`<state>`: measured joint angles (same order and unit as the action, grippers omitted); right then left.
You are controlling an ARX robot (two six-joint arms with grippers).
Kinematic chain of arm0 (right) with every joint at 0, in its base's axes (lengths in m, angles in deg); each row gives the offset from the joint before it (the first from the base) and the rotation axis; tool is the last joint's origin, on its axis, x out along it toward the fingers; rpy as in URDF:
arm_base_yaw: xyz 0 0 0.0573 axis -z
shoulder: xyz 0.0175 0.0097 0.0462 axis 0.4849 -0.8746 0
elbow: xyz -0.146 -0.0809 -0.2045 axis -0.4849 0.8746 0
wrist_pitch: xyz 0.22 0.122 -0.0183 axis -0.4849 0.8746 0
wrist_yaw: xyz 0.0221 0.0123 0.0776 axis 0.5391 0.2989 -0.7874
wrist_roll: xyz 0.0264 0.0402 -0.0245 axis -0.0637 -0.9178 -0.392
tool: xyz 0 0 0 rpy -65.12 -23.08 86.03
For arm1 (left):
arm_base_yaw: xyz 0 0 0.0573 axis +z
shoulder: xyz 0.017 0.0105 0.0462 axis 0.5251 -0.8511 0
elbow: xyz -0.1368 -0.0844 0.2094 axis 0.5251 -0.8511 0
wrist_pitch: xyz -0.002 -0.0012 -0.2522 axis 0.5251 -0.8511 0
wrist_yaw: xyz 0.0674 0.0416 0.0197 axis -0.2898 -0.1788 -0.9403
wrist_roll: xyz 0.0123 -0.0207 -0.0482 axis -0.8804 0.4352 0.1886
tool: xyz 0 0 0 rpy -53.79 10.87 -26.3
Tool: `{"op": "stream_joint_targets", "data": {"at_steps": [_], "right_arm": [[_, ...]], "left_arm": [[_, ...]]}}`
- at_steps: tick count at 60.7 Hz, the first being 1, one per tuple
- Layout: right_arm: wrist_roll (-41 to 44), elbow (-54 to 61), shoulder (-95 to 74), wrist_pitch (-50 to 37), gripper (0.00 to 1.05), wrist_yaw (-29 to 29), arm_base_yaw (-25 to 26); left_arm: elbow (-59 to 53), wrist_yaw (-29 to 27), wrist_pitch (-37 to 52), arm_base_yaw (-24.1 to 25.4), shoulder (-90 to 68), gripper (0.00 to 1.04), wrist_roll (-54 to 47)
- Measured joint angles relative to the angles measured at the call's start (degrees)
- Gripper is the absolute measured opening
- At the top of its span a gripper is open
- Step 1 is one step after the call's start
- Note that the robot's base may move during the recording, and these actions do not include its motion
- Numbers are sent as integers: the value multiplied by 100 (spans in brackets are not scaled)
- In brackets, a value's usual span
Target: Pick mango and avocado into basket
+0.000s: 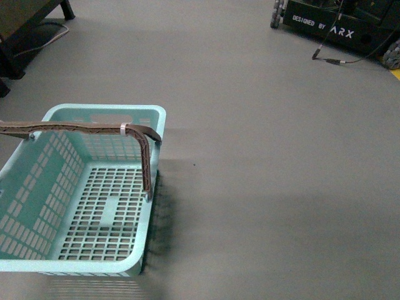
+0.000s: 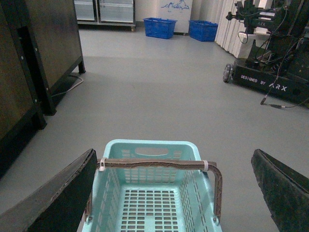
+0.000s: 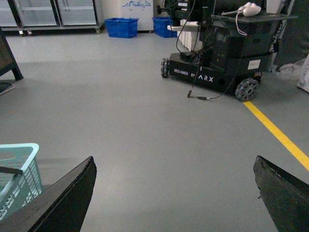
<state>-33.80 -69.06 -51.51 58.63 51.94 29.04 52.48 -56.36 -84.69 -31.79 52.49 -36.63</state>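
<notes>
The light teal basket (image 1: 37, 187) stands on the grey floor at the lower left of the front view, empty inside, its brown handle (image 1: 94, 128) raised across it with a white tie. It also shows in the left wrist view (image 2: 149, 150), and its corner shows in the right wrist view (image 3: 21, 166). My left gripper (image 2: 176, 193) is open and empty, hovering over the basket. My right gripper (image 3: 176, 193) is open and empty over bare floor to the basket's right. No mango or avocado is in view. Neither arm shows in the front view.
A black wheeled ARX robot base (image 1: 340, 22) with a trailing cable (image 1: 331, 59) stands at the far right. Dark furniture (image 2: 29, 63) stands to the left. Blue bins (image 2: 159, 27) sit far back. A yellow floor line (image 3: 275, 130) runs on the right.
</notes>
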Motion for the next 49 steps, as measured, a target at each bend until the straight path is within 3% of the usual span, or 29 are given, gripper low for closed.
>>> {"op": "stream_joint_targets", "data": {"at_steps": [49], "right_arm": [[0,0,-2,0,97,0,0]], "left_arm": [[0,0,0,0,0,97,0]]}}
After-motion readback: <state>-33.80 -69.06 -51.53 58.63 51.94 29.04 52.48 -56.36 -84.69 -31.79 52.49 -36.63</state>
